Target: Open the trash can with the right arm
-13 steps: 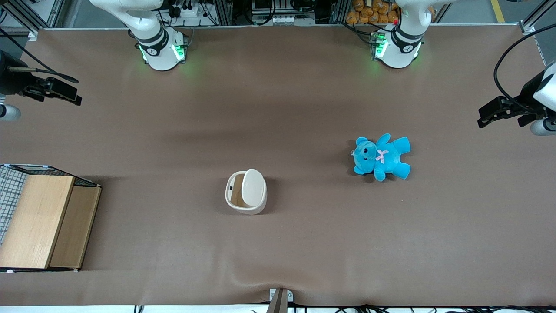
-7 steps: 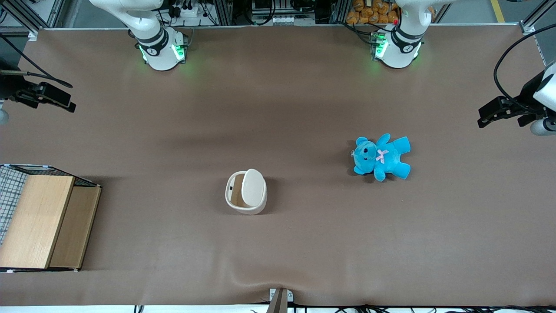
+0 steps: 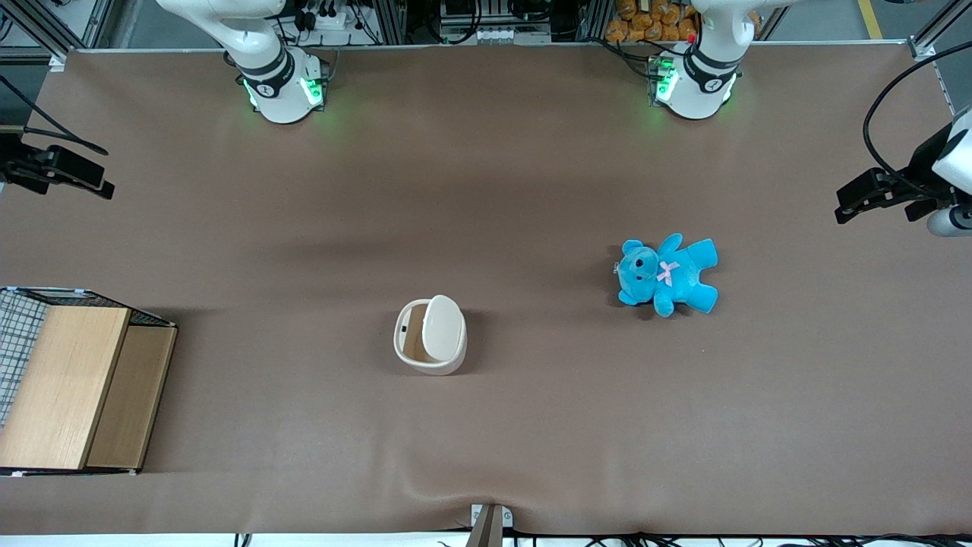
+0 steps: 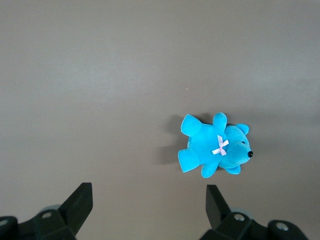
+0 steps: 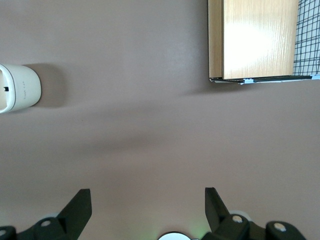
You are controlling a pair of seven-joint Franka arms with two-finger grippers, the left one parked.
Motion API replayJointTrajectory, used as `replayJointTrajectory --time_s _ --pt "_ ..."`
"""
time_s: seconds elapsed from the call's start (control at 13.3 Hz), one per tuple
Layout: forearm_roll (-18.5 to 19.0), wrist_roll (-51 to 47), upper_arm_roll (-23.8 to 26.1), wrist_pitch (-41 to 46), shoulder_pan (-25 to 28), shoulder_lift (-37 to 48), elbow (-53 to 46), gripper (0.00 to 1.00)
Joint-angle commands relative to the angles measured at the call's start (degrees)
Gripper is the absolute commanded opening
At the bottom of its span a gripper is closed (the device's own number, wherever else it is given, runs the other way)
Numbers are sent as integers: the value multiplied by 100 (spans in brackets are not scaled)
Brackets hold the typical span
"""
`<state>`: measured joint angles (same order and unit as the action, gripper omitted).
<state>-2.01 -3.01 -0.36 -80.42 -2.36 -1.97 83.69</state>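
Note:
The cream-white trash can [image 3: 430, 336] stands near the middle of the table. Its lid [image 3: 443, 327] is tilted up, and the tan inside [image 3: 414, 343] shows beside it. The trash can also shows in the right wrist view [image 5: 19, 87]. My right gripper [image 3: 97, 183] hangs above the table at the working arm's end, far from the trash can and farther from the front camera than the wooden box. In the right wrist view the gripper [image 5: 147, 200] is open and empty, with its fingers [image 5: 80, 202] wide apart over bare table.
A wooden box with wire mesh [image 3: 72, 384] stands at the working arm's end of the table and shows in the right wrist view [image 5: 255, 40]. A blue teddy [image 3: 667, 275] lies toward the parked arm's end and shows in the left wrist view [image 4: 215, 150].
My right gripper has drifted sideways away from the trash can, toward the table's edge at the working arm's end. The trash can, teddy and box have not moved.

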Motion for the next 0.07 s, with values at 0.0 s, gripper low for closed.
replayJointTrajectory --time_s 0.0 --pt "61 108 36 17 -81 -22 -37 100"
